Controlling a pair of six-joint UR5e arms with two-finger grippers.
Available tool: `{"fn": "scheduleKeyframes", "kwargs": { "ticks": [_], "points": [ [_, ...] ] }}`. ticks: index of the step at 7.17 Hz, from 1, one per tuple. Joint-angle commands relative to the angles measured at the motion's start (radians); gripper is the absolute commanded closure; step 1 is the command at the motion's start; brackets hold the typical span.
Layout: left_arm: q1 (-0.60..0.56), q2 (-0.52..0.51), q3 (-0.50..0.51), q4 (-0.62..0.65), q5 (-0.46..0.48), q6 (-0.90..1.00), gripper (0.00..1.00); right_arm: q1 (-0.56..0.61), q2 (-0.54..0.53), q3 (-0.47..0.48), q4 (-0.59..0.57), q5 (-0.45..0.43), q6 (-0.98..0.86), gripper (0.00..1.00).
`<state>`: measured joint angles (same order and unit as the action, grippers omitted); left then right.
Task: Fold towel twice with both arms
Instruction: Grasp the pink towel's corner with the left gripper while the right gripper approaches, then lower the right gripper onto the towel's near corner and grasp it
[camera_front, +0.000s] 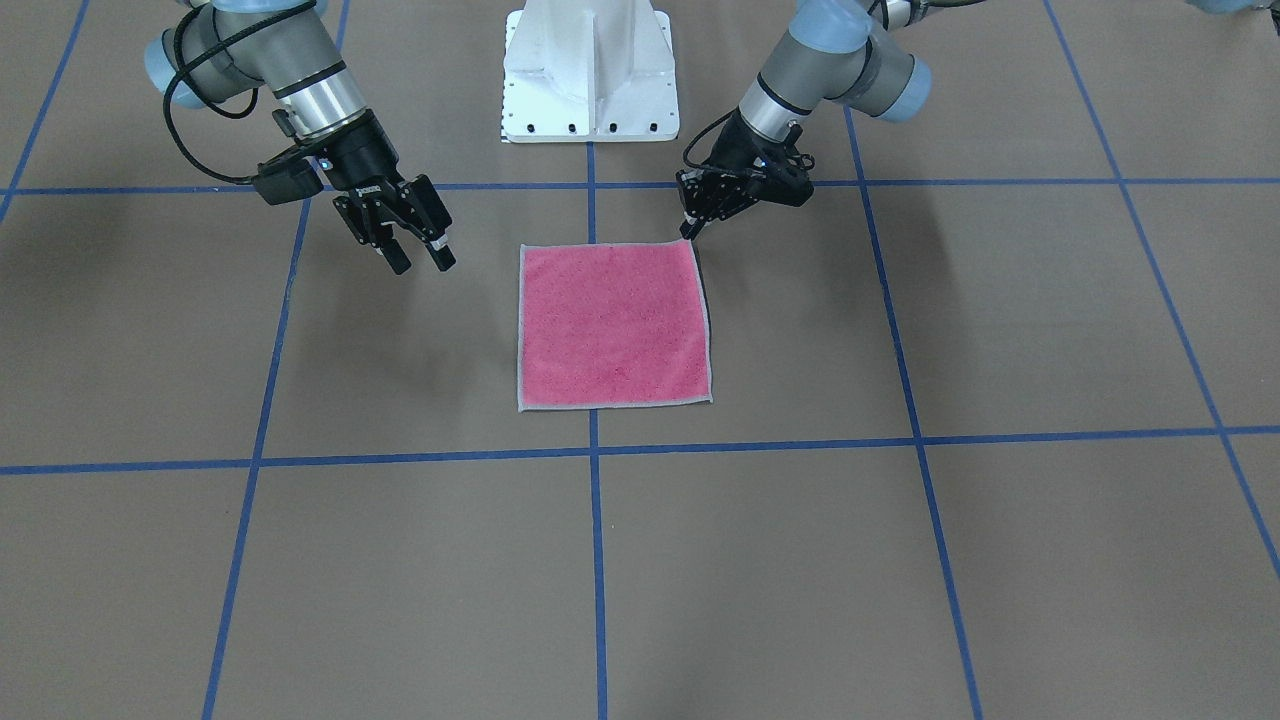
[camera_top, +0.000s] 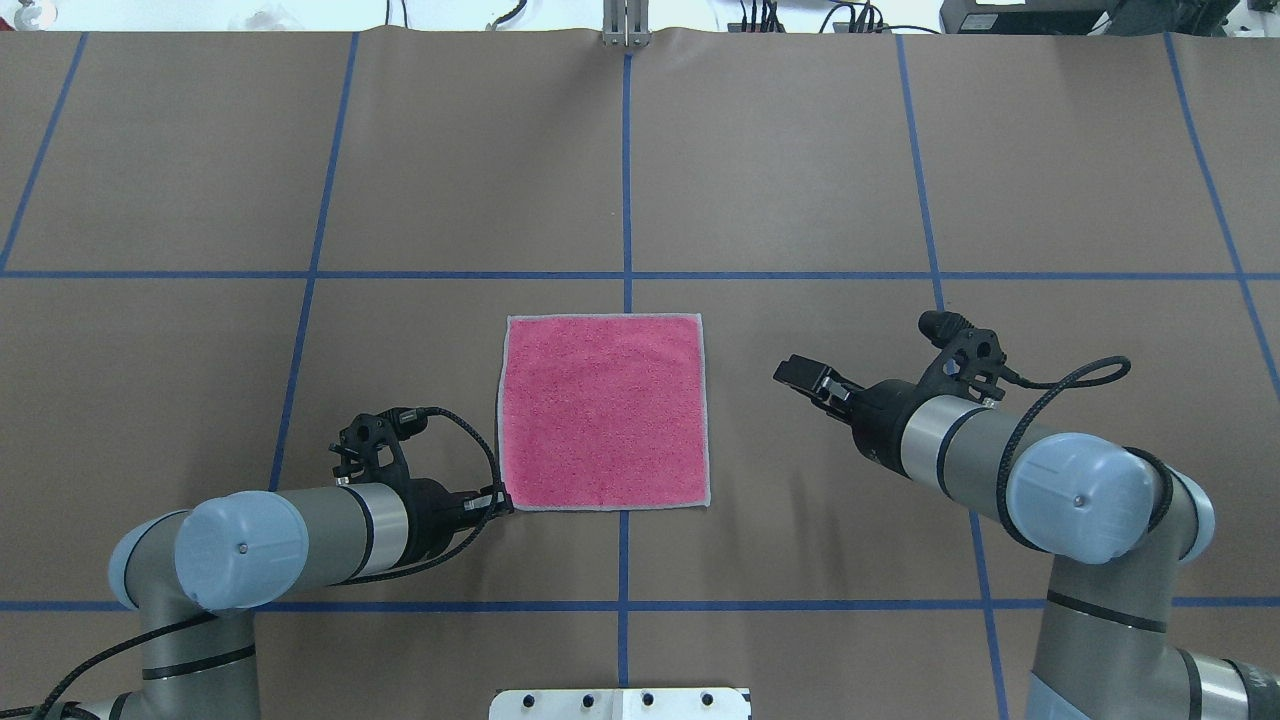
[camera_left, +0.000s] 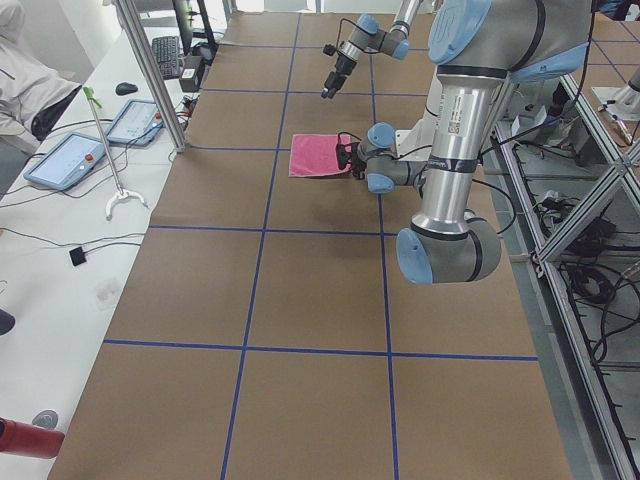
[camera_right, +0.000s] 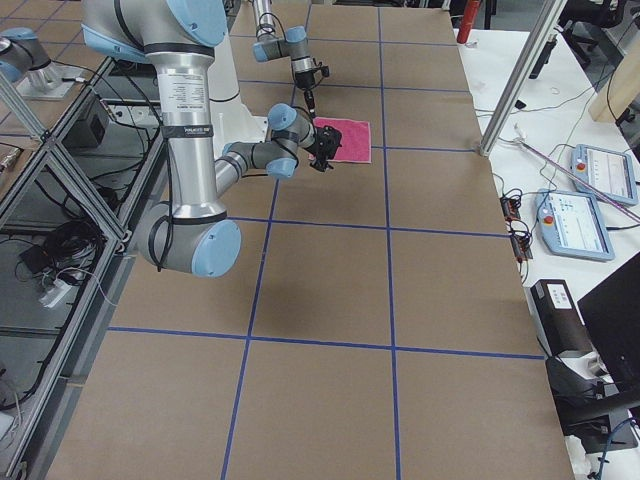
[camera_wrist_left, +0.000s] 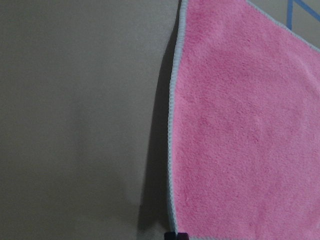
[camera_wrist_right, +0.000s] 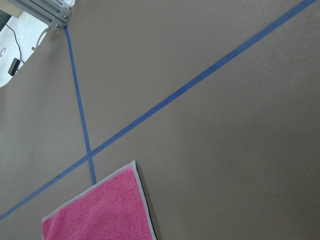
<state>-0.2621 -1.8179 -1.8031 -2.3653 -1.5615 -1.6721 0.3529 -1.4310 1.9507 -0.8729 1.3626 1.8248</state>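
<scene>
1. Towel (camera_front: 613, 325): square, no long axis, pink face up, flat, edges parallel to blue tape lines (camera_front: 598, 560), straight out from pedestal base (camera_front: 590, 70).
2. Left gripper (camera_front: 689, 234): jaws together at towel corner nearest base. Right gripper (camera_front: 423, 265): jaws parted, base's other side.
3. Brown table (camera_front: 900, 560).

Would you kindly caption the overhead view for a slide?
Pink towel lies flat; left jaws at its near corner, right jaws open, clear of it.

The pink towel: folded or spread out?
Spread flat. The towel shows one full pink square with its grey border on all four sides and no doubled layer.
</scene>
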Motion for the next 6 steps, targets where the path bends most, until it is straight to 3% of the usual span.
{"fn": "scheduleKeyframes", "kwargs": {
  "ticks": [1, 2, 6],
  "points": [
    [0.0, -0.001, -0.004, 0.0, 0.0, 0.0, 1.0, -0.07, 0.126, -0.009, -0.236, -0.069, 0.094, 0.25],
    [-0.002, 0.0, -0.004, -0.002, 0.0, 0.0, 1.0, -0.107, 0.182, -0.013, -0.323, -0.098, 0.135, 0.24],
    [-0.003, 0.003, -0.004, -0.002, 0.001, -0.001, 1.0, -0.15, 0.219, -0.081, -0.346, -0.097, 0.248, 0.24]
  ]
}}
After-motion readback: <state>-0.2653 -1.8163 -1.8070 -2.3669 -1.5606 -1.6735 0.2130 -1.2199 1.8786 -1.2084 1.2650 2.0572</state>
